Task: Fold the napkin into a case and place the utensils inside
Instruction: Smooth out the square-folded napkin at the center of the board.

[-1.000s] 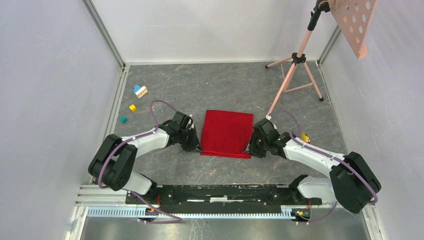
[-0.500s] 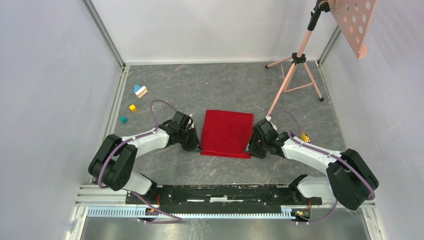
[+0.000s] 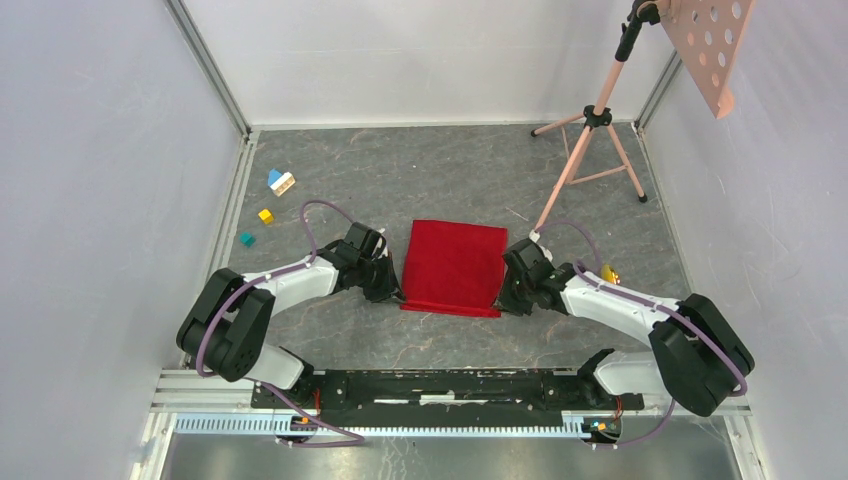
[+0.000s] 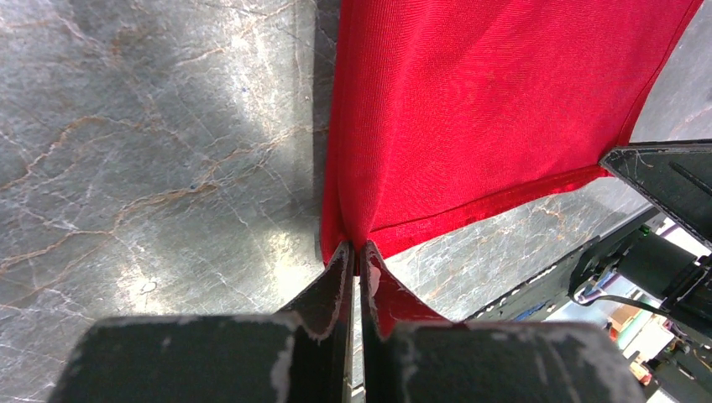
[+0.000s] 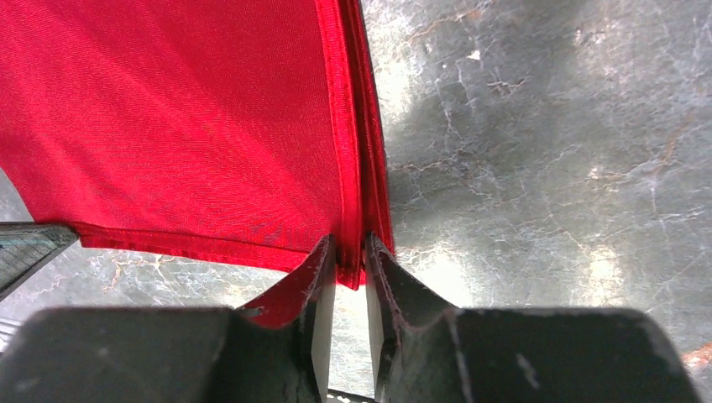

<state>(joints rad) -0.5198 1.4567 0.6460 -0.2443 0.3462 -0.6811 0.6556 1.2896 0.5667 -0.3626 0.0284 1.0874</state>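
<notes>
White walls (image 3: 420, 60) box in a grey marbled tabletop (image 3: 450, 170) under even light. A pink tripod stand (image 3: 592, 135) rises at 1 o'clock; small coloured blocks (image 3: 281, 182) lie at 10 o'clock.

no text, label, brand, number or sign can be read in any of the views.
</notes>
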